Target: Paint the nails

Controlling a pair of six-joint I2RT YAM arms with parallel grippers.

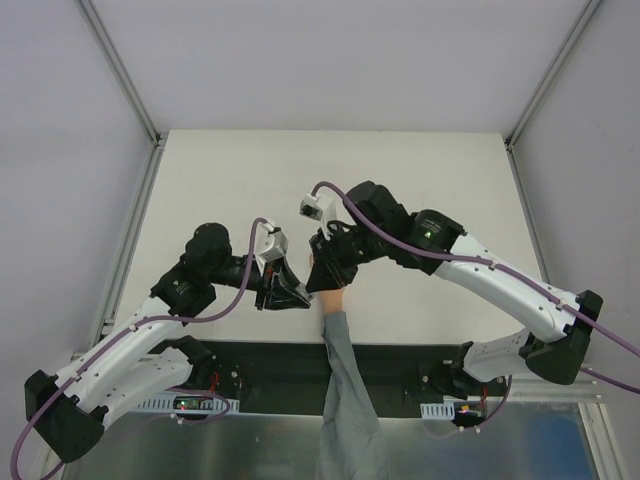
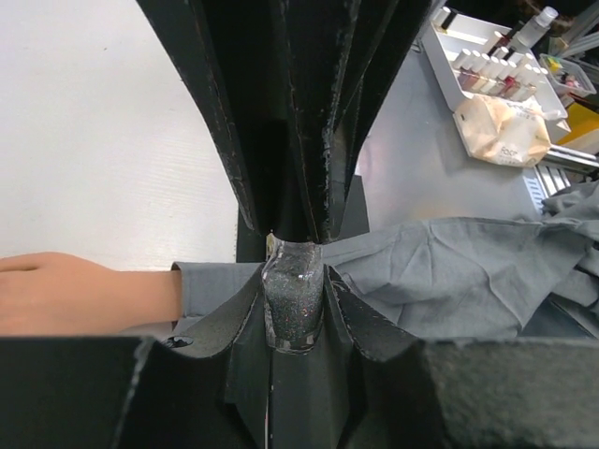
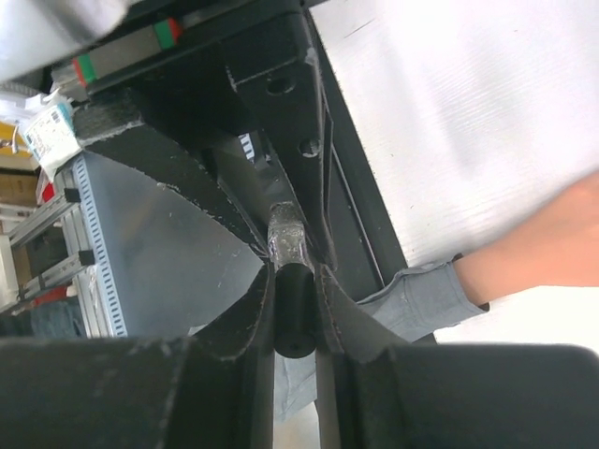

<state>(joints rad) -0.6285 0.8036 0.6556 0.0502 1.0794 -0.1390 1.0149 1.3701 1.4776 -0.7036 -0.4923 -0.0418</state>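
The white counter (image 1: pixel 230 180) sits boxed in by pale grey walls, with a dark strip along its near edge where both arms are bolted down.

In the overhead view, the left arm reaches in from the lower left, and the left fingers (image 1: pixel 292 294) are clamped tight around a small bottle (image 2: pixel 293 313) of clear glass with a dark, glittery fill. They grip it by the sides. Just right of that, at the centre of the frame, the right fingers (image 1: pixel 325 270) come down from the upper right and pinch the bottle's black cap (image 3: pixel 295 313), so the two sets of fingers meet nose to nose over the one bottle.

The mannequin hand (image 1: pixel 332 300) lies flat on the counter directly beneath that meeting point. Its grey sleeve (image 1: pixel 345 390) trails down over the near edge to the bottom of the frame. Its fingertips are hidden under the right fingers, so I cannot make out the nails.

In the upper right of the left wrist view, off the counter, there is a tray of small bottles (image 2: pixel 487 70).
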